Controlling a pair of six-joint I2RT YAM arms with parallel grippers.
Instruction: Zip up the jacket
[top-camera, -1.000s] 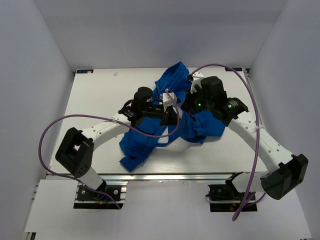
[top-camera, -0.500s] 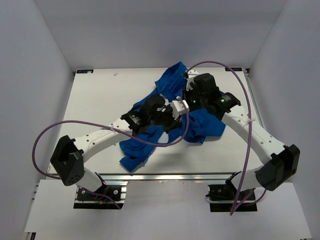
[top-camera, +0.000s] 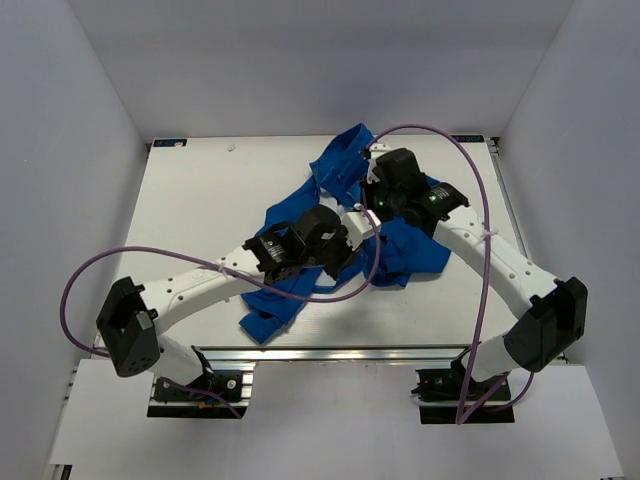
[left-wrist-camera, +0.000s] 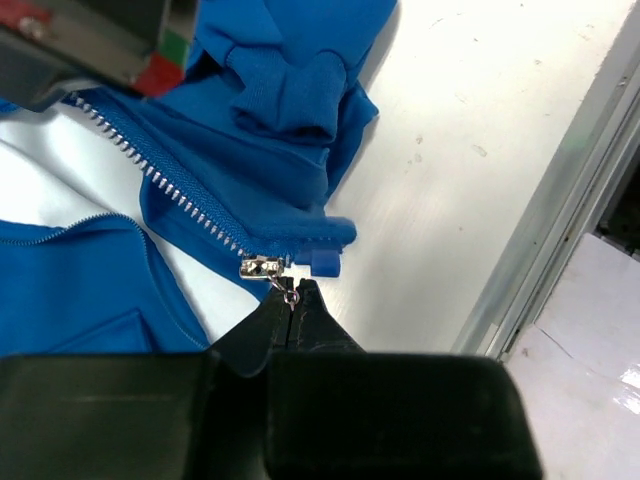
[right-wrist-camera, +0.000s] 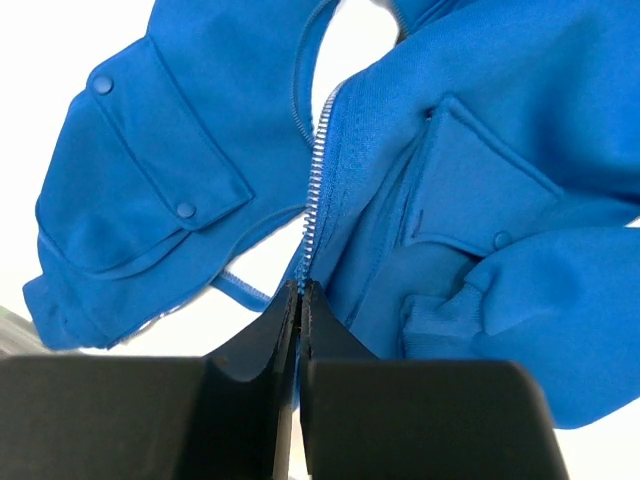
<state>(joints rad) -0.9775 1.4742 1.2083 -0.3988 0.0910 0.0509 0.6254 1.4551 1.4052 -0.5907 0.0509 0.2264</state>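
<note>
The royal-blue jacket (top-camera: 345, 160) lies crumpled on the white table (top-camera: 200, 200), centre back. In the left wrist view my left gripper (left-wrist-camera: 291, 293) is shut on the small metal pull of the silver zipper slider (left-wrist-camera: 261, 267), which sits at the end of the zipper teeth (left-wrist-camera: 170, 192) by the jacket (left-wrist-camera: 280, 90) hem. In the right wrist view my right gripper (right-wrist-camera: 300, 288) is shut on the jacket's zipper edge (right-wrist-camera: 314, 200), between two flap pockets (right-wrist-camera: 140, 200). From above, the left gripper (top-camera: 338, 240) and right gripper (top-camera: 374, 196) are close together over the jacket.
Purple cables (top-camera: 90, 270) loop off both arms above the table. The table's metal front rail (left-wrist-camera: 560, 230) runs in front of the slider. White walls enclose the table on three sides.
My left gripper has moved toward the near edge, drawing the zipper slider with it. My right gripper has stayed nearly in place over the jacket.
</note>
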